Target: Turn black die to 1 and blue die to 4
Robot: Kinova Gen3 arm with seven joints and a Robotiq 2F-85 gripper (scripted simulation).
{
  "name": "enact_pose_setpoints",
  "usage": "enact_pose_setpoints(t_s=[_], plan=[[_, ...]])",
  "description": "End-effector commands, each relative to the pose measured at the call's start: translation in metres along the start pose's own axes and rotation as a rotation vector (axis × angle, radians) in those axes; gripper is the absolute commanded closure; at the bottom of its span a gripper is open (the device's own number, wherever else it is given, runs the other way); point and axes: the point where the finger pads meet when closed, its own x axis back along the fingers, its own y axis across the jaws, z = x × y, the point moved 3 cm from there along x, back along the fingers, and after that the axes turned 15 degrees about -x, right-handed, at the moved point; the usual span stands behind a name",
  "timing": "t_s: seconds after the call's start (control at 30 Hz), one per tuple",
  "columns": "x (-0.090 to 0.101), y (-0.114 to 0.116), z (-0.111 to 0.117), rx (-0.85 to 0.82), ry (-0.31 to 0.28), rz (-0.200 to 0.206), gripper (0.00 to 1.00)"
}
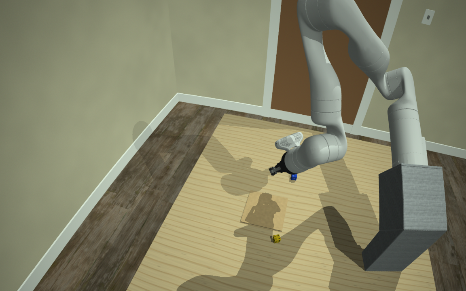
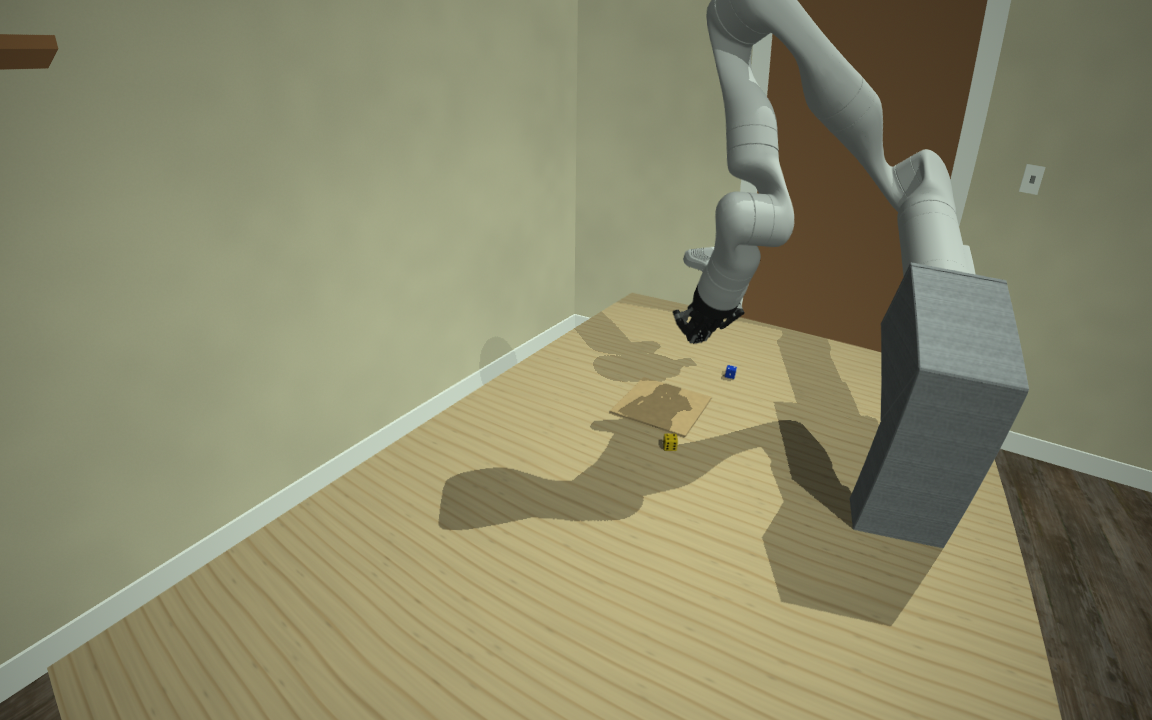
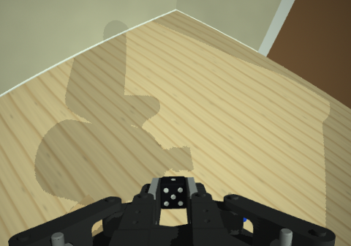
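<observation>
1. Between the pads of our tool, we hold the black die clamped, five pips facing the wrist camera.
2. In the top view, our tilted tool appears at twelve o'clock from the mat, raised above the bench.
3. There, we see the blue die off the mat, toward one o'clock.
4. Just beside the mat, at five o'clock, we see the yellow die.
</observation>
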Motion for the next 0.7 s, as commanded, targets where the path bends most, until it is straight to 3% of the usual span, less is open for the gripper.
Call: enact_pose_setpoints(t_s=[0.0, 0.17, 0.3, 0.4, 0.67], plan=[[-0.0024, 0.0056, -0.0087, 0.037, 0.107, 0.047, 0.85], [-0.0053, 0.0057, -0.0055, 0.005, 0.265, 0.136, 0.85], [-0.0068, 0.0050, -0.0020, -0.015, 0.349, 0.195, 0.85], [-0.0075, 0.0045, 0.0000, -0.024, 0.386, 0.223, 0.85], [-0.0079, 0.0041, 0.0013, -0.030, 0.408, 0.241, 0.85]])
